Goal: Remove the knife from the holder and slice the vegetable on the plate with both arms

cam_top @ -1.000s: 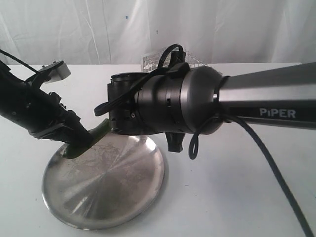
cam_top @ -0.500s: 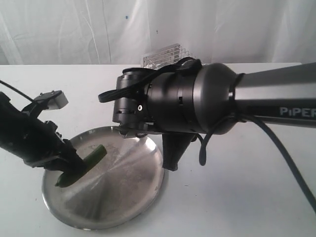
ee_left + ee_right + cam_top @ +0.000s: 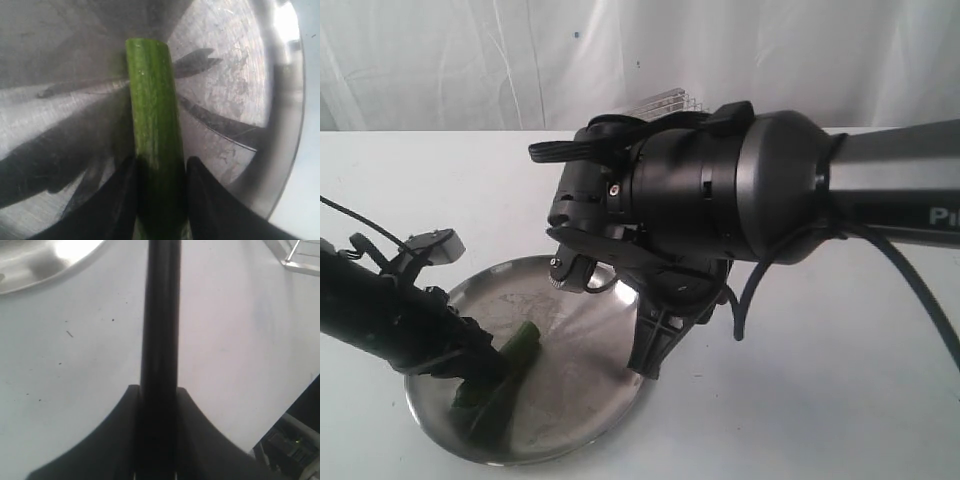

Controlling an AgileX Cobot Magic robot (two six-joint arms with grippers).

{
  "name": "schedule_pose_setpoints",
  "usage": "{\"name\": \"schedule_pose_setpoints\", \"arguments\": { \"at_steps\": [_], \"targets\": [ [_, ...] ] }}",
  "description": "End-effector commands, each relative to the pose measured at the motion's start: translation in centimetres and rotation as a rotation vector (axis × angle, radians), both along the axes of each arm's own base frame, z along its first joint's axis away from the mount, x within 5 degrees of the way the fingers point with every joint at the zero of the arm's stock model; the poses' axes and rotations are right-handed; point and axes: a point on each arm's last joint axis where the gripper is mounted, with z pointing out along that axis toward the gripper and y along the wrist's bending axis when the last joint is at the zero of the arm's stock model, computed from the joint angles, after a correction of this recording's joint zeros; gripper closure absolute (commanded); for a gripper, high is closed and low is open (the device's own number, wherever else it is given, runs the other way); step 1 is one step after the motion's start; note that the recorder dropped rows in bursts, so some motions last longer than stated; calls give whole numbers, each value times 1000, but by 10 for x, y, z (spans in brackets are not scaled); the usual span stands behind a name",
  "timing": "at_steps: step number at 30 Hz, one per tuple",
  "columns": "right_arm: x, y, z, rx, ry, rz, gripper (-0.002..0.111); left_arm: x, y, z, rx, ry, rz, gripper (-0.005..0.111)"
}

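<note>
Left hand [image 3: 485,368] pinches the vegetable [image 3: 520,345] partway along, fingers closed only to its width. Vegetable sits low over the plate [image 3: 610,415] in the plate's 7–8 o'clock part, free end aimed at 1 o'clock; can't tell if it touches the steel. Right hand [image 3: 655,345] points down at the plate's 3 o'clock rim, clamped on the knife [image 3: 160,315]. Exterior view hides that grip under the bulky right arm [image 3: 720,190]. Right wrist view shows it: slim black bar squeezed between both fingers, running out over bare desk [image 3: 75,380], seen edge-on, so blade vs handle unclear. Left wrist view shows the vegetable's flat far end and both fingers against its sides, which the exterior doesn't resolve. Holder [image 3: 665,102] at 12 o'clock, mostly behind the arm. Versus a second ago: left hand and vegetable dropped from the plate's 10 o'clock rim; right arm rolled and its hand swung lower toward the plate.
</note>
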Motion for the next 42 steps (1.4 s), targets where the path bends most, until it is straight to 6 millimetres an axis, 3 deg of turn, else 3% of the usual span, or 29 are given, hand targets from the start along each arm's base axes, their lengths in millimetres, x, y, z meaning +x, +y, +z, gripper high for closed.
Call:
{"name": "schedule_pose_setpoints", "arguments": {
  "at_steps": [1,6,9,13,16,19,33,42],
  "targets": [
    [-3,-1,2,32,27,-32,108,-1,-3,-9,-25,42,13,72],
    [-9,1,-1,71,86,-61,108,-1,-6,-7,-73,59,32,51],
    [-11,2,-3,88,110,-73,108,-3,-8,-4,-100,74,10,46],
    [-18,5,-6,135,188,-104,108,4,-11,19,-138,16,-42,45],
    [-20,6,-6,149,210,-115,108,4,-6,48,-50,-46,-57,45],
    [-22,7,-7,155,231,-107,108,2,2,57,40,-76,-31,45],
    [-34,13,-10,215,367,-92,108,4,5,62,76,-119,6,45],
    [-34,19,-10,246,351,-51,108,5,6,62,84,-133,19,45]
  ]
}}
